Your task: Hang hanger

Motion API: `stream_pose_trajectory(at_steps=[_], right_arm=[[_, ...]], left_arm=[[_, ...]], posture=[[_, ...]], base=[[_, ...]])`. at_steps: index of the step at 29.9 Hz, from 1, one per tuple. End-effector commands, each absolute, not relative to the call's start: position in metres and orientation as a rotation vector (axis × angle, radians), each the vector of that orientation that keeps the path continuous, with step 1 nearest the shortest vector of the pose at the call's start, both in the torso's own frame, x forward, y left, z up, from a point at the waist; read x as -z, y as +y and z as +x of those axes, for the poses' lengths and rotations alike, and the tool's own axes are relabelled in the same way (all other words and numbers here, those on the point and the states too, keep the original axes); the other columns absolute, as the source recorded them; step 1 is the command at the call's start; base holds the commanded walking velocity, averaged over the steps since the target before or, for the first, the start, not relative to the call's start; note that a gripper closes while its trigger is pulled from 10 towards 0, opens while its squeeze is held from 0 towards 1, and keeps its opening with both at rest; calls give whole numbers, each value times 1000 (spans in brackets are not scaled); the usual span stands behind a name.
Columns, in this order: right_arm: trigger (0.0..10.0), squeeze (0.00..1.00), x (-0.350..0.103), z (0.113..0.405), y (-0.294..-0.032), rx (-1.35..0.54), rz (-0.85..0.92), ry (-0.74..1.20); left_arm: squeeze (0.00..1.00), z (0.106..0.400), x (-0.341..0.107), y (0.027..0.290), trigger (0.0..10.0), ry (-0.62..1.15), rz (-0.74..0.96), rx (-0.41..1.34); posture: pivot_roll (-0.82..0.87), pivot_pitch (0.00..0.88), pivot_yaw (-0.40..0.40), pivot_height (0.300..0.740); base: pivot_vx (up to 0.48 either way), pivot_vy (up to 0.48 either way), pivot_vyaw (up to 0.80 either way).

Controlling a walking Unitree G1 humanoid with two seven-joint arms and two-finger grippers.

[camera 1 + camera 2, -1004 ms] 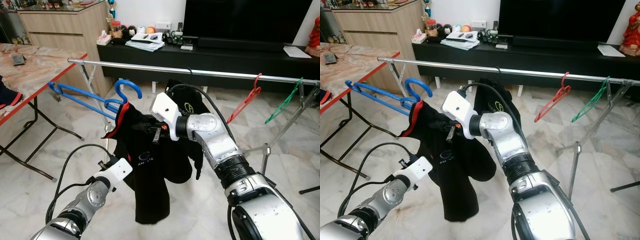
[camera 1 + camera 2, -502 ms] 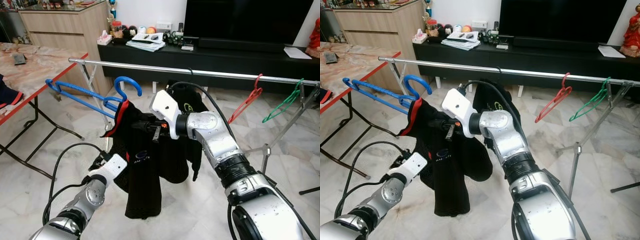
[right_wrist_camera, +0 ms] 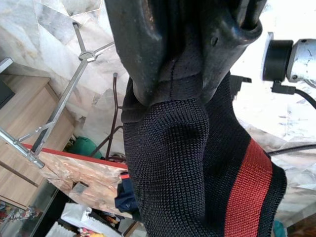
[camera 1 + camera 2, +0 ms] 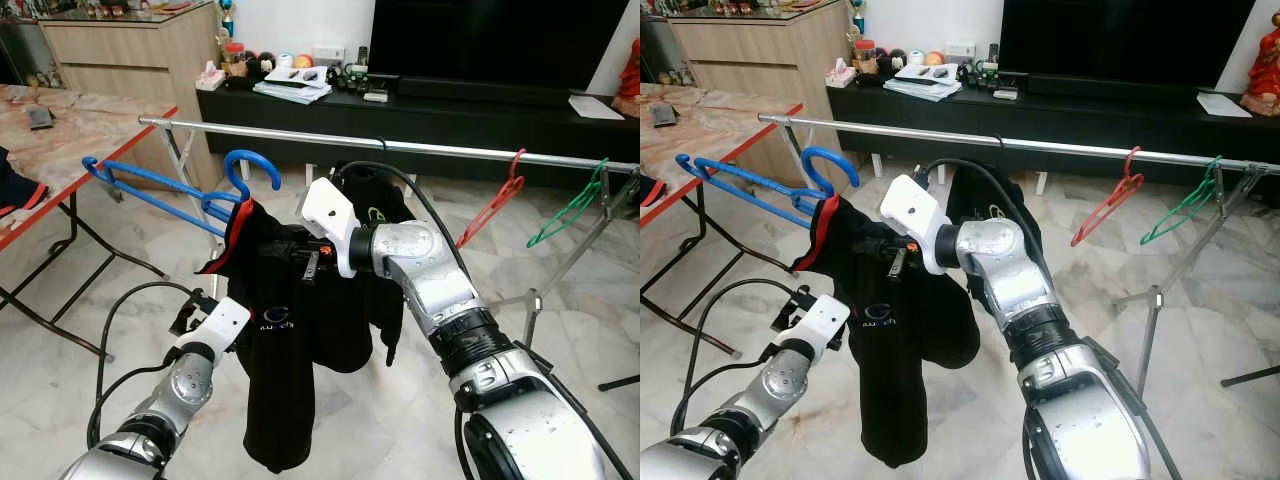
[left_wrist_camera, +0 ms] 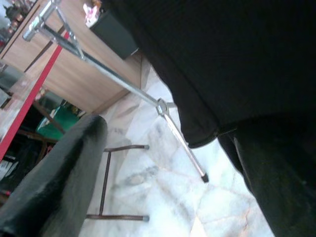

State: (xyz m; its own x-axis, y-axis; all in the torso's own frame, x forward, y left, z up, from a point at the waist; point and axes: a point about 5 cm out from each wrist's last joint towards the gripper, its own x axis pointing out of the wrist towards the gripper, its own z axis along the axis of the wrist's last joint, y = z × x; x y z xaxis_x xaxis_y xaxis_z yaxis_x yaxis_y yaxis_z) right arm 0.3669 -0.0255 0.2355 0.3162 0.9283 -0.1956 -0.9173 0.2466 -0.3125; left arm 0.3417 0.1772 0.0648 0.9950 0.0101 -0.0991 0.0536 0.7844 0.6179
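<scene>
Right wrist view: right gripper (image 3: pixel 185 74) clamped on black shirt (image 4: pixel 285 330) draped on blue hanger (image 4: pixel 170 195). Hook (image 4: pixel 250 170) sits up past jaws, just short of rail (image 4: pixel 400 148); hanger's long axis runs out leftward. Left gripper (image 4: pixel 190 320) low beside shirt, fingers apart.

Both arms are silver metal with ribbed black joint rings, and each wrist carries a white housing. Black cables loop from the left arm (image 4: pixel 175 395) and over the right arm (image 4: pixel 440 300). The right tool (image 3: pixel 182 74) has glossy black fingers.
</scene>
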Motion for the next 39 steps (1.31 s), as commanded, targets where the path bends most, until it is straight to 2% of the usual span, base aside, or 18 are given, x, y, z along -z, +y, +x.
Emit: stream_pose_trajectory(at_steps=[1,2,11,18,23,25,31,34,38,39], right_arm=[[10000,0,-247,363,-21,-1280,-399,-89],[10000,0,-247,362,-21,-1286,-399,-90],[10000,0,-242,353,-18,-1350,-402,-87],[10000,0,-242,353,-19,-1347,-399,-86],[10000,0,-243,352,-20,-1345,-401,-86],[10000,0,-243,352,-20,-1348,-402,-87],[10000,0,-244,348,-18,-1376,-404,-93],[10000,0,-242,340,-17,-1433,-411,-98],[10000,0,-240,338,-18,-1441,-412,-95],[10000,0,-240,339,-19,-1437,-410,-91]], left_arm=[[1000,346,-73,176,10000,63,657,7],[0,347,-74,176,10000,57,651,5],[0,349,-80,178,10000,23,610,-71],[0,348,-75,179,10000,67,681,-59],[0,343,-63,165,10000,124,661,110],[0,341,-60,161,10000,123,705,158],[0,340,-59,165,10000,132,683,90],[0,343,-65,176,10000,129,647,-9],[0,344,-65,180,10000,138,641,-29],[0,343,-64,180,0,143,646,-27]], posture=[[-60,0,-10,740],[-60,0,-10,740],[-64,0,-10,740],[-67,0,-6,740],[-64,0,-8,740],[-64,0,-8,740],[-67,0,-8,740],[-66,0,-9,740],[-67,0,-9,740],[-67,0,-9,740]], base=[[0,0,0],[0,0,0],[0,0,0],[0,0,0],[0,0,0],[0,0,0],[0,0,0],[0,0,0],[0,0,0],[0,0,0]])
